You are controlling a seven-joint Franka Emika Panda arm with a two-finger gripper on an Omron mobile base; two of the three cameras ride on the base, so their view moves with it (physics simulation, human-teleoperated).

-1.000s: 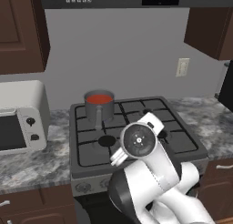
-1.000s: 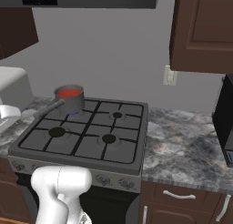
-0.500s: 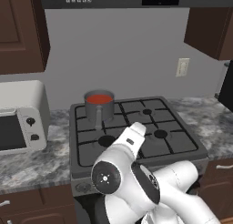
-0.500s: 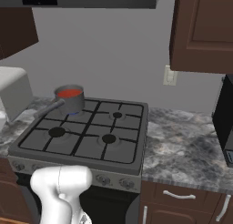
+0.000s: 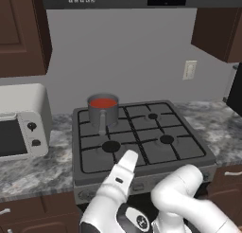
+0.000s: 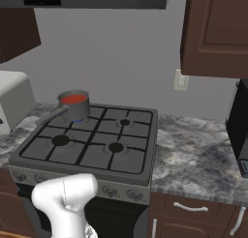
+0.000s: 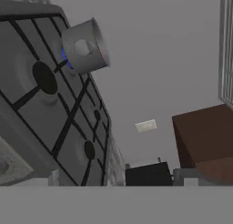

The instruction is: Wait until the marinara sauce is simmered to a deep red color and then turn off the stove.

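Observation:
The marinara sauce (image 5: 103, 103) (image 6: 73, 99) is a bright red, flat disc inside a small grey pot (image 5: 103, 113) (image 6: 75, 107) (image 7: 84, 47) on the back left burner of the stove (image 5: 142, 149) (image 6: 97, 146) (image 7: 54, 110). A blue flame (image 7: 64, 59) burns under the pot. My white arm (image 5: 118, 184) hangs low in front of the stove's front edge. My gripper (image 7: 118, 178) looks across the grates from above the front edge, open, with nothing between its fingers. Small grey knobs (image 6: 109, 190) line the stove's front panel.
A white toaster oven (image 5: 21, 120) (image 6: 12, 99) stands on the counter left of the stove. A dark microwave (image 6: 240, 130) sits at the far right on the marbled counter (image 6: 193, 159). A wall outlet (image 5: 190, 69) and dark cabinets (image 6: 215, 34) are above.
My arm has drawn back and down from above the stove's front half to above its front edge. The pot and the red sauce look the same.

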